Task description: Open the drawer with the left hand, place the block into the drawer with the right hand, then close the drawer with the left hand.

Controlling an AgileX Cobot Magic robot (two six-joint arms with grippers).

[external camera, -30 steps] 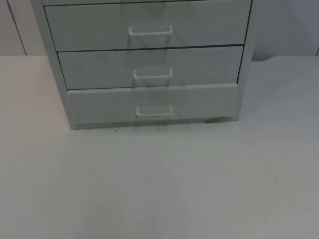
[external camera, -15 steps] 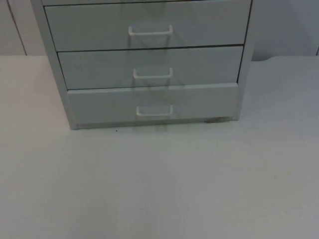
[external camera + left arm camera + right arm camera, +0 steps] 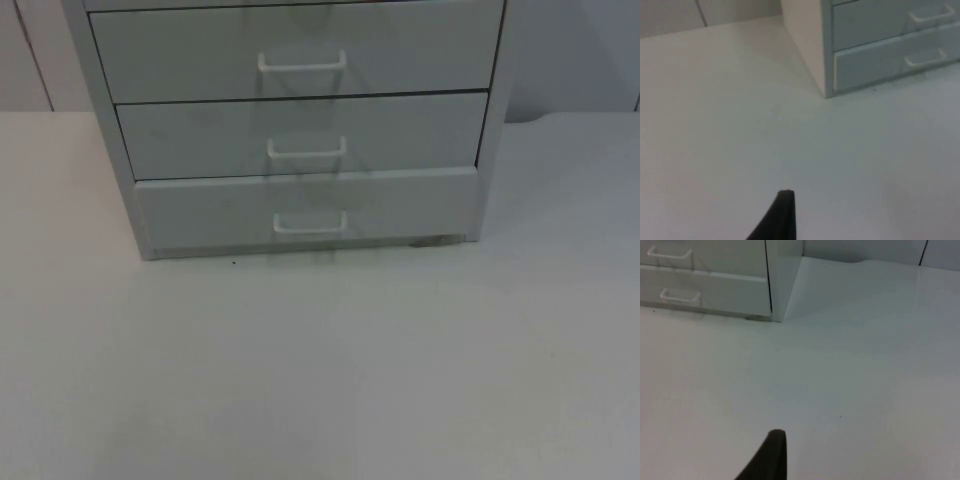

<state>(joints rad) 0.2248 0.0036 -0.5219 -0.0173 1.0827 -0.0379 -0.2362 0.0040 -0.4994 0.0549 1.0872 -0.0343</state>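
no change shows across the top view: the grey drawer cabinet [image 3: 300, 130] stands as before, all three drawers shut, on the white table [image 3: 320, 370].

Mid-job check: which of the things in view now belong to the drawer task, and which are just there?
Task things:
- drawer cabinet, all three visible drawers shut
- bottom drawer handle
- left gripper, over bare table
- right gripper, over bare table

Just there:
- white table
- grey partition wall

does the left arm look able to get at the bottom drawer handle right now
Probably yes. In the left wrist view the bare table lies between the left gripper and the bottom drawer handle, with nothing standing in between. The drawer is shut.
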